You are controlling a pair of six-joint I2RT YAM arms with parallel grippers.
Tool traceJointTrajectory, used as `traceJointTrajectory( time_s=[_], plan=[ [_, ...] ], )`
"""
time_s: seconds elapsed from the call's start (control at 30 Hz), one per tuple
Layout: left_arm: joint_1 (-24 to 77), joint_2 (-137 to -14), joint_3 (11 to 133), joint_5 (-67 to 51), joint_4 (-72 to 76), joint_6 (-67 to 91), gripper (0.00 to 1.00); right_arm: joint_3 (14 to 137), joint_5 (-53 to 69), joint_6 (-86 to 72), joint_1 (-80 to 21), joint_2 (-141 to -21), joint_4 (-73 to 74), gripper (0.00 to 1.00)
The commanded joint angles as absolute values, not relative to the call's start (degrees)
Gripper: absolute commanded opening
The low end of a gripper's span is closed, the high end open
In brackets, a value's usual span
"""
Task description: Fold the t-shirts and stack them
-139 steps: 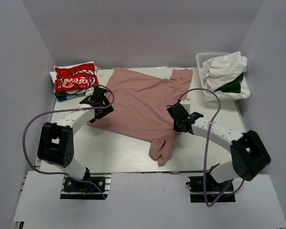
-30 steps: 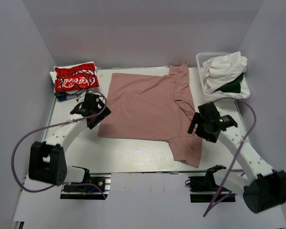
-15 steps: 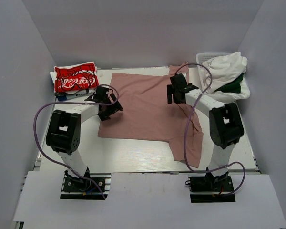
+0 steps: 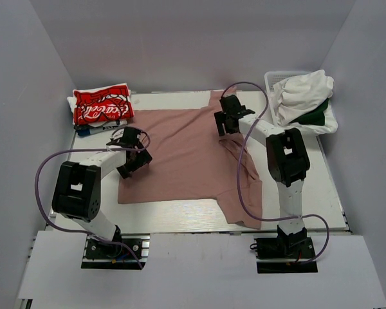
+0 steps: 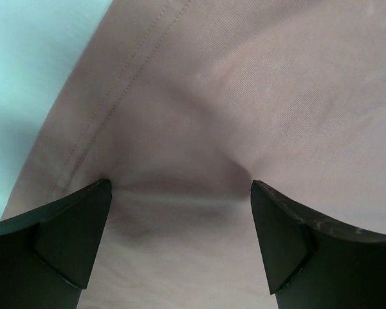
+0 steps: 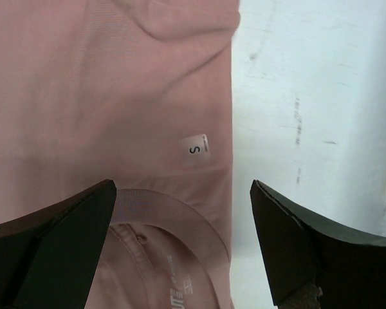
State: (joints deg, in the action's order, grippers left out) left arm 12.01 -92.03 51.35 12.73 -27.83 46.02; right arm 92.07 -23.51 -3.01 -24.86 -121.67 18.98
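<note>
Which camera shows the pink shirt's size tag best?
Right wrist view: the size tag reads S, near the collar. The top view shows the whole pink shirt but no tag; the left wrist, only cloth.

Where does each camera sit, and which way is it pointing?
Top external: above and behind the bases, looking down on the table; both arms show.
Left wrist: on the left gripper, facing down at the pink t-shirt hem; its open fingers show.
Right wrist: on the right gripper, facing down at the collar and S label; open fingers show.
Shared: all three see the pink t-shirt.
</note>
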Motion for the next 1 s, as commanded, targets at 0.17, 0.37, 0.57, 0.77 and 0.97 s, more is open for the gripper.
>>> traceJointTrajectory(
  time_s=[0.17, 0.37, 0.57, 0.77, 0.97],
  plan=[
    [11.25, -96.5, 59.75, 12.5, -29.28, 41.05, 1.0, 93.61, -14.59, 1.76, -29.09, -121.38, 16.71, 0.9],
    [11.78, -102.03, 68.9, 9.25, -24.43, 39.64, 1.0, 94.57, -18.71, 0.7, -29.71, -124.1, 18.01, 0.9],
    [12.3, -111.17, 76.02, 6.42, -21.01, 38.5, 1.0, 93.08, -21.88, -2.02, -29.01, -124.45, 17.14, 0.9],
    [11.08, -117.77, 80.43, 9.83, -27.6, 38.5, 1.0, 95.71, -28.2, -4.29, -27.87, -126.56, 20.04, 0.9],
    [10.46, -117.77, 77.34, 14.5, -29.0, 38.5, 1.0, 90.72, -32.17, -6.59, -20.49, -121.22, 20.22, 0.9]
  ],
)
